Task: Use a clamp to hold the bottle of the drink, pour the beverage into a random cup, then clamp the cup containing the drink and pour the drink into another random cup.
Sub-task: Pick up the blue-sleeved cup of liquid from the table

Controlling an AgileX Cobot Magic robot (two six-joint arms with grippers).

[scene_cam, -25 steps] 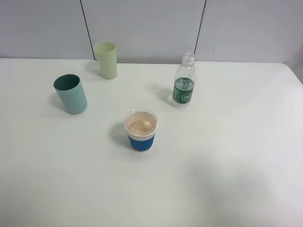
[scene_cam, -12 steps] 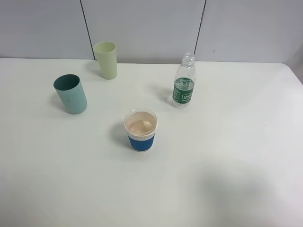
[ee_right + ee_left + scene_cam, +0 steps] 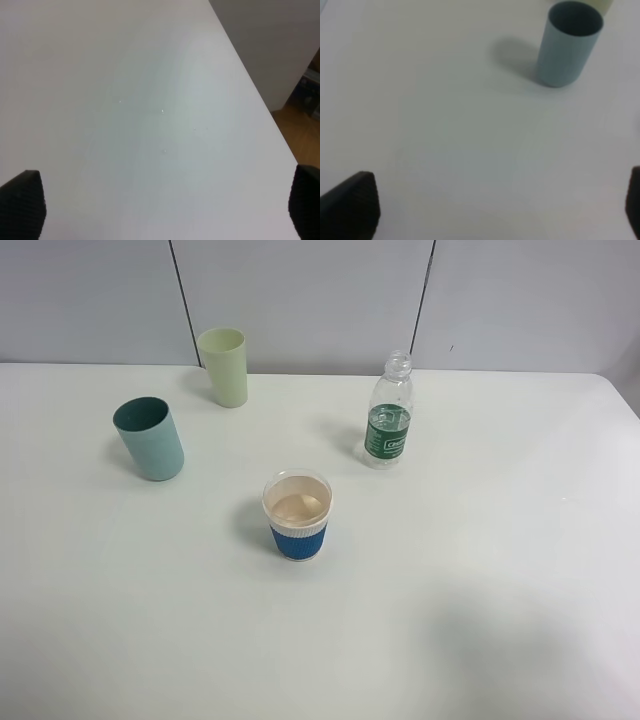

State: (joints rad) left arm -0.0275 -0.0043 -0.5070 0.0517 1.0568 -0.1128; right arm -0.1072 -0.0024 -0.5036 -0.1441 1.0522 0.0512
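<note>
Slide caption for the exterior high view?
Clear plastic bottle with green label, blue-sleeved paper cup, teal tumbler and pale green tumbler stand apart on a white table.

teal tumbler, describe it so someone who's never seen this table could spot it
On the white table, look to the left side of the high view, nearer the camera than the pale green tumbler. The teal tumbler is darker and bluer than that one, and lacks the ribbed sleeve of the paper cup.

Bottle [image 3: 388,425] behind, right of paper cup [image 3: 298,532]
</note>
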